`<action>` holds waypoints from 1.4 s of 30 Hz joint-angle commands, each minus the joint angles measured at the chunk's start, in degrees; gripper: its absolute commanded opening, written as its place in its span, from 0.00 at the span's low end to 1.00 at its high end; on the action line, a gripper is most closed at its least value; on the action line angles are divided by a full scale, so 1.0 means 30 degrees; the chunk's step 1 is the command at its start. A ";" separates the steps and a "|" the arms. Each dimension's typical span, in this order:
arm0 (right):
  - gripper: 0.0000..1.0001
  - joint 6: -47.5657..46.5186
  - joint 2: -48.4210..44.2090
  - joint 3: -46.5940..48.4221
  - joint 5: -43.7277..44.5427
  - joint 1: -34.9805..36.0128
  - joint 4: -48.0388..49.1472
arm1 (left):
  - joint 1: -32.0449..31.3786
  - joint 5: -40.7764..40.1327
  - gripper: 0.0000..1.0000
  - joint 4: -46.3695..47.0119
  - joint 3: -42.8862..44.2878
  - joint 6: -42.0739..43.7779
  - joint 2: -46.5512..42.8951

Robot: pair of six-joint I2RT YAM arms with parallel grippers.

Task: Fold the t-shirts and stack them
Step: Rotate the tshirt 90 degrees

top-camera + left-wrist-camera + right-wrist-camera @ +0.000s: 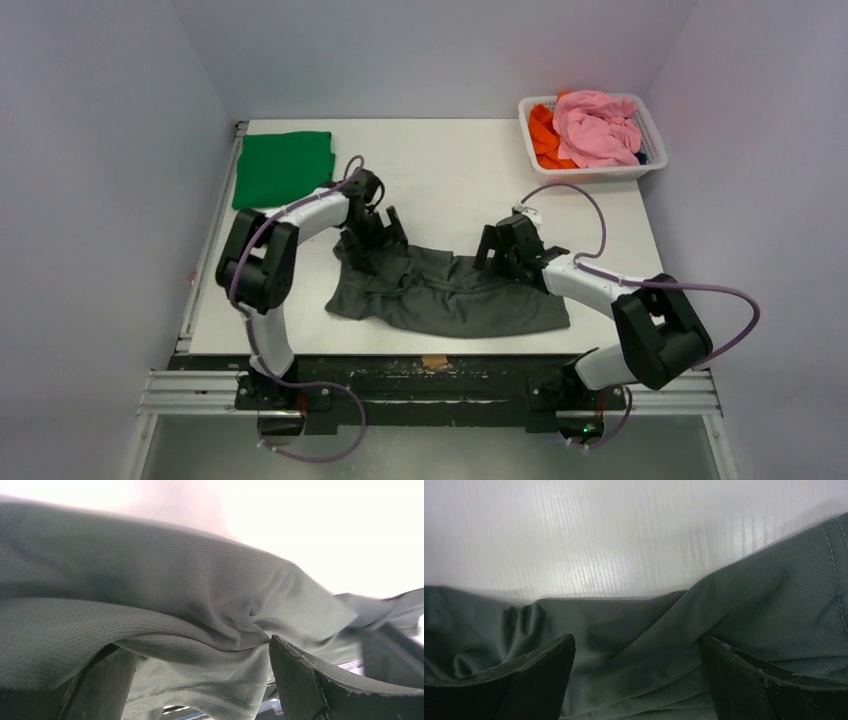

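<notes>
Left wrist view: the left gripper [195, 650] stands spread, its two fingers [310, 680] well apart. A bunched fold of the charcoal-grey t-shirt [150, 595] lies in the gap and drapes over them, and we see no pinch on the cloth. In the right wrist view, the right gripper [638, 642] is also spread. It straddles a creased edge of the same shirt, which lies on the white desk [624, 530].

From the top external view, we read both grippers as set along the shirt's far edge, the left at one crumpled corner and the right toward the other. We judge this to be the stance for taking two points at once, so that the cloth can be drawn flat and folded evenly. The shirt lies rumpled mid-desk, nearer the arms.

The green t-shirt [285, 168] rests folded at the far left corner, probably as the base of the stack. A white mesh basket [600, 172] at the far right corner holds pink cloth [598, 125] and orange cloth [545, 130], well apart from the work.
</notes>
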 commanded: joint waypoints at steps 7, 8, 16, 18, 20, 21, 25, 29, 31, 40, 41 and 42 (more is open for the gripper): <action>0.95 0.0794 -0.1619 -0.2174 -0.5045 0.0306 -0.0240 | 0.0125 -0.0919 1.00 -0.1761 1.4353 0.0136 0.9531; 0.96 0.0554 -0.1674 -0.2226 -0.5948 0.0503 -0.0289 | 0.0243 -0.0788 1.00 -0.2769 1.5868 0.0001 1.0129; 0.98 -0.2175 -0.2114 -0.1294 -0.8737 0.4797 -0.3235 | 0.0776 -0.0054 1.00 -0.3001 1.9598 0.0235 1.2289; 0.98 -0.2462 -0.2647 -0.1006 -0.9109 0.5095 -0.3649 | 0.0793 0.0272 1.00 -0.3260 1.9687 0.0482 1.2361; 0.98 -0.2710 -0.3741 -0.0558 -0.8324 0.5187 -0.4515 | 0.0816 -0.0255 1.00 -0.3153 1.9076 0.0679 1.1649; 0.99 -0.2781 -0.4338 -0.0241 -0.7277 0.5189 -0.5160 | 0.0828 -0.0698 1.00 -0.3258 1.8751 0.0853 1.1152; 0.99 -0.1946 -0.6263 0.1247 -0.1454 0.5147 -0.7499 | 0.0821 -0.2621 1.00 -0.3551 1.7301 0.1586 0.8325; 0.99 -0.2307 -0.6970 0.2516 0.0443 0.5158 -0.6454 | 0.0964 -0.4818 1.00 -0.4466 1.6736 0.2378 0.5019; 0.99 -0.3534 -0.6480 0.3076 -0.0674 0.5160 -0.4494 | 0.1091 -0.5981 1.00 -0.4581 1.6039 0.2805 0.3185; 0.96 -0.9721 0.4769 1.2923 -0.2174 0.5167 -0.4015 | 0.1465 -0.7974 1.00 -0.1406 0.3092 0.2786 -0.8228; 0.95 -1.0077 0.6353 1.4199 -0.2633 0.5205 -0.4292 | 0.1465 -0.8035 1.00 -0.1029 0.1379 0.2563 -0.9431; 0.94 -1.0194 0.7866 1.5498 -0.2842 0.5217 -0.4550 | 0.1465 -0.8002 1.00 -0.0561 -0.0421 0.2322 -1.0948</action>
